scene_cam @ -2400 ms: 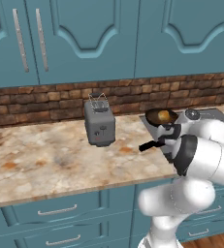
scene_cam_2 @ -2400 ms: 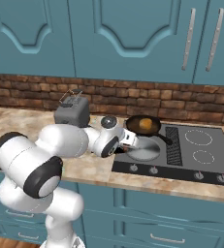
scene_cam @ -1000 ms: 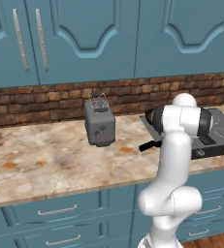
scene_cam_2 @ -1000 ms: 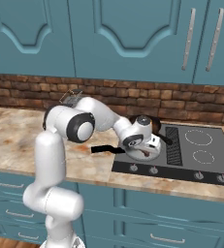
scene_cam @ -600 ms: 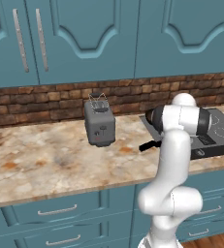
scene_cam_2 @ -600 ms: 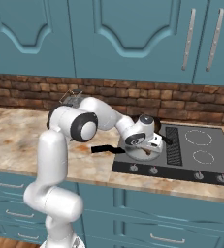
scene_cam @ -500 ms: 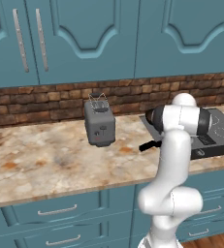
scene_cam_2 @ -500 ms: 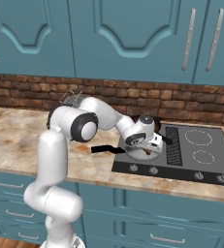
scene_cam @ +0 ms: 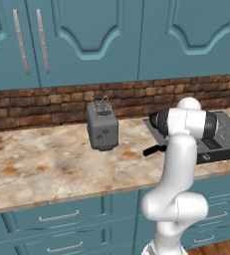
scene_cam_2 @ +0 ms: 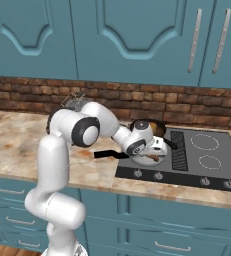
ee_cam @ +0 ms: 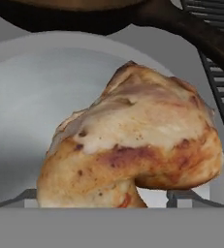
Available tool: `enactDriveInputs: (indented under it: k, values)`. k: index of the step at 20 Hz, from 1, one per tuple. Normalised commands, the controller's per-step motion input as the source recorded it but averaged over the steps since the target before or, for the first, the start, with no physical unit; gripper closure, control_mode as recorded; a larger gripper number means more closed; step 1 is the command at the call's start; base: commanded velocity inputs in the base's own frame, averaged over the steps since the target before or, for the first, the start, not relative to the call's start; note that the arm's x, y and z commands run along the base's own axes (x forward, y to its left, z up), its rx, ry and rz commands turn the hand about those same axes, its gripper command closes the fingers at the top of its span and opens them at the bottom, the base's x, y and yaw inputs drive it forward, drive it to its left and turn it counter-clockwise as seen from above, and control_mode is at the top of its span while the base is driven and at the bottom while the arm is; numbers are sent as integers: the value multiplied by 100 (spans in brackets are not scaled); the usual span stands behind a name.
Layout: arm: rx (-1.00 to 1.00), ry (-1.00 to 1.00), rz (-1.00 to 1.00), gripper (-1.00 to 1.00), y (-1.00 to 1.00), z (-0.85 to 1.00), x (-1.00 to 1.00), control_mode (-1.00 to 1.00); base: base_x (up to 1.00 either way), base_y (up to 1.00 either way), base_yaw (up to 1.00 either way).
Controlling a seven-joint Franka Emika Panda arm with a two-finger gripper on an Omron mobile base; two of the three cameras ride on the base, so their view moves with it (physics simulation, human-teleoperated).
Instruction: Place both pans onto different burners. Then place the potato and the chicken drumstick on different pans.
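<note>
Two pans sit on the cooktop [scene_cam_2: 212,177], both close to the claw. The silver pan [ee_cam: 31,111] lies directly below the claw [ee_cam: 128,201], on the cooktop's near left part; its black handle [scene_cam_2: 109,154] points left over the counter [scene_cam_2: 17,150]. The darker pan [scene_cam_2: 154,127] sits just beyond the claw, toward the brick wall [scene_cam_2: 197,112], and its handle [ee_cam: 191,31] runs off to the claw's right in the hand view. The potato seems to be in the darker pan, partly hidden by the wrist in the right base view.

The chicken drumstick [ee_cam: 133,145] is right at the claw, above the silver pan's shiny inside. In the hand view it takes up the middle, browned and blotchy, with the two finger tips [ee_cam: 181,197] rising at either side of its lower part. The tips stand wide apart, so the claw seems open around the drumstick, though any contact is hidden by the meat. Whether the drumstick touches the pan floor cannot be told.

In the right base view the claw [scene_cam_2: 152,157] hangs low over the silver pan, wrist bent down. The black ribbed vent [scene_cam_2: 178,145] is just right of the claw, and two white ring burners [scene_cam_2: 207,150] lie farther right, bare. A grey toaster [scene_cam: 102,127] stands on the counter well to the claw's left, near the wall.
</note>
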Motion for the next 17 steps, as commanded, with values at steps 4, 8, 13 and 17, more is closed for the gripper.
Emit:
enactDriveInputs:
  k: [4,8,13,17]
  values:
    - [-12,-9,1,-100,0,-8,0,-100,0,0,0]
    - [-8,-18,0,-100,0,10,-7,-100,0,0,0]
    - [-2,-23,0,-100,0,53,-33,-100,0,0,0]
    - [0,-19,0,-100,0,53,-40,-100,0,0,0]
